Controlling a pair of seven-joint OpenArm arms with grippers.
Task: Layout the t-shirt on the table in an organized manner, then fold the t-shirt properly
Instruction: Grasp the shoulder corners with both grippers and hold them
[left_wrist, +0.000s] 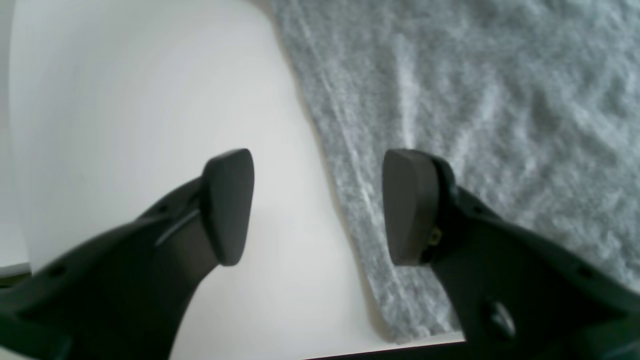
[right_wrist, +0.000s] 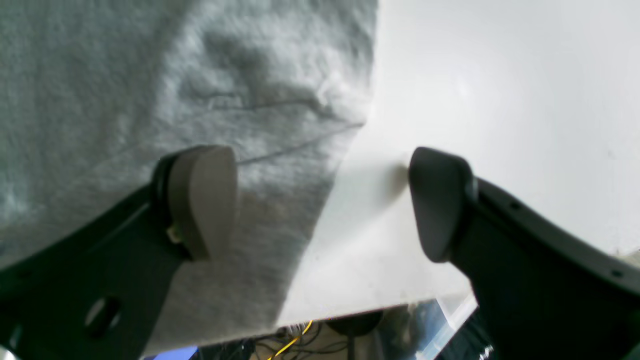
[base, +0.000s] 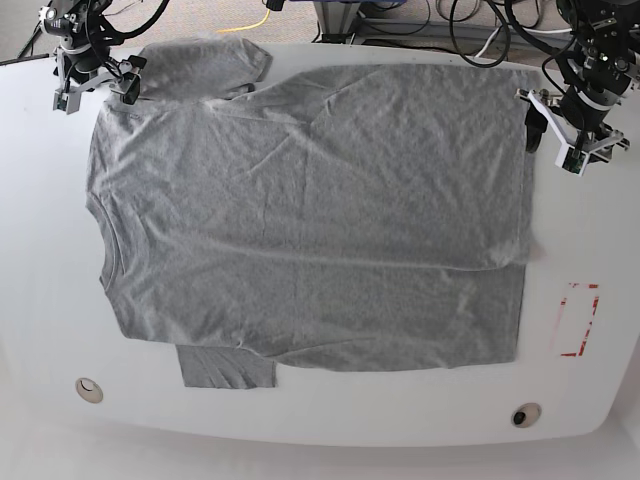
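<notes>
Left gripper (left_wrist: 318, 207): jaws spread wide, empty, straddling the heather-grey cotton t-shirt's (left_wrist: 475, 100) edge.
Right gripper (right_wrist: 320, 202): jaws spread wide, empty, over shirt edge and white smooth table (right_wrist: 500, 90).

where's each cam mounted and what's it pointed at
Left wrist: on the left arm, aimed down past the open left gripper at the t-shirt edge on the table.
Right wrist: on the right arm, over the open right gripper, same edge view.
Base: overhead, the whole spread shirt, both arms at the far corners.
All share the shirt and table.
</notes>
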